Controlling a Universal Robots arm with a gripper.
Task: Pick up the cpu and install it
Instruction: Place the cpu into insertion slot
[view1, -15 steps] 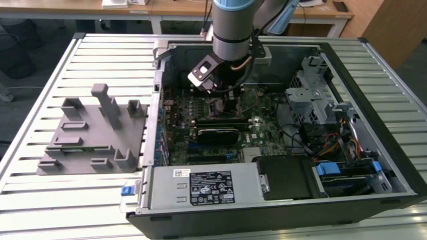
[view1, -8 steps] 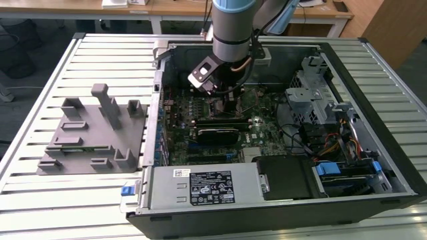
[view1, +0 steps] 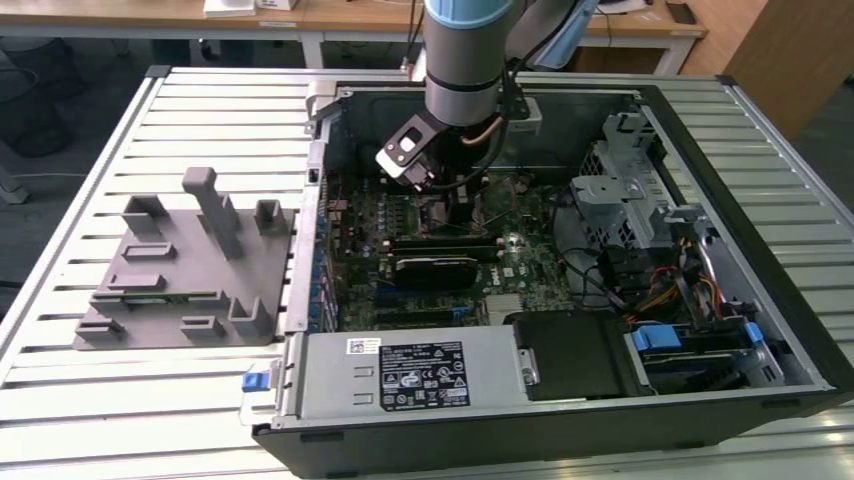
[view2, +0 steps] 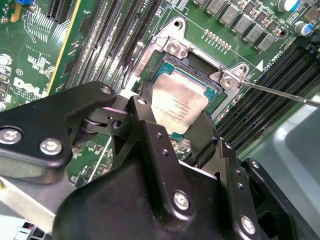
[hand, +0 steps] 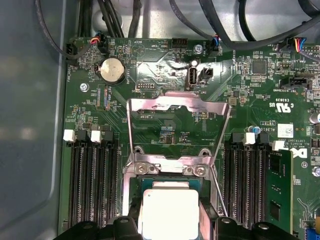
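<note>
Cpu (view2: 177, 100) lying in open socket (view2: 172, 47) on motherboard (view2: 30, 50). Gripper (view2: 176, 122) fingers open at its opposite edges, apparently; arm (view1: 461, 60) reaching into computer case (view1: 534, 445), upper centre of exterior view. Seating step likely underway; next move calling for flat, square alignment.

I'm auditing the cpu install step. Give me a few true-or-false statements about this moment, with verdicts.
1. The gripper is shut on the cpu at the socket. False: it is open.
2. The socket's load plate is closed over the cpu. False: it stands flipped open.
3. The grey tray lies outside the computer case. True.
4. The arm hovers over the grey tray. False: it reaches into the case, above the motherboard.
5. A coin battery sits on the motherboard. True.
</note>
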